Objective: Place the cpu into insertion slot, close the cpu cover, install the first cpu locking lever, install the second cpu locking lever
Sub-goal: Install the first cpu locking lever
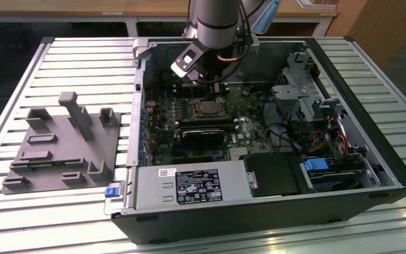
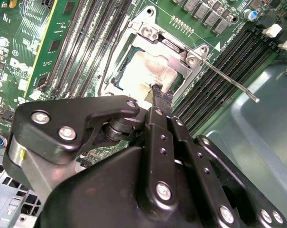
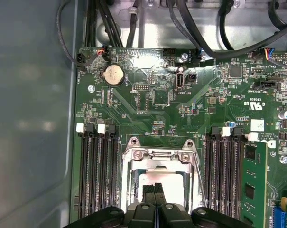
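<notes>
**Gripper point(image 3: 155, 188) clenched over seated cpu point(image 3: 174, 183)**

From the exterior view's left: a grey fixture point(image 1: 62, 143) on the slatted table point(image 1: 19, 222), then the open computer case point(image 1: 372, 174). There the gripper, fingers point(image 3: 150, 189) pressed together on nothing, hangs at the cpu lying in the insertion slot point(image 1: 206, 109) under the cpu cover point(image 3: 157, 154).

In the first wrist view, the claw point(image 3: 155, 190) hides part of the cpu point(image 3: 157, 178) and cpu cover point(image 3: 160, 155). The picture's edge cuts off the claw's body. In the exterior view, the arm point(image 1: 217, 21) is cut off by the edge and the insertion slot point(image 1: 204, 109) is too small for detail.
</notes>
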`<act>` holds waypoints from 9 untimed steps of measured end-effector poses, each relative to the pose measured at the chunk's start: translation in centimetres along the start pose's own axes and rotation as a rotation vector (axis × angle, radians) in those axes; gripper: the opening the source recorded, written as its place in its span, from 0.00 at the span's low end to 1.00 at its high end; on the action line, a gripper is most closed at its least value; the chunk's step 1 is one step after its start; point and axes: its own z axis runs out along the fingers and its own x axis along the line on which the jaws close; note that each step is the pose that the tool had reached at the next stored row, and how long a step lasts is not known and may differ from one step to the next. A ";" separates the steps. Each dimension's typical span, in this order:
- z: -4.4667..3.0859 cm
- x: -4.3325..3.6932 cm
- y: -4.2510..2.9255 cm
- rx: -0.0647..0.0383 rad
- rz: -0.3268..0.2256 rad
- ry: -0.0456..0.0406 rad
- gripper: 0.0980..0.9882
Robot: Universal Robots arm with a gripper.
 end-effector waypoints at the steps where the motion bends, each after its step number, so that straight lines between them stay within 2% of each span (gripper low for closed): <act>1: -0.03 0.00 0.00 0.000 0.000 0.0005 0.01; 9: -0.31 0.02 0.01 0.000 0.000 0.0017 0.01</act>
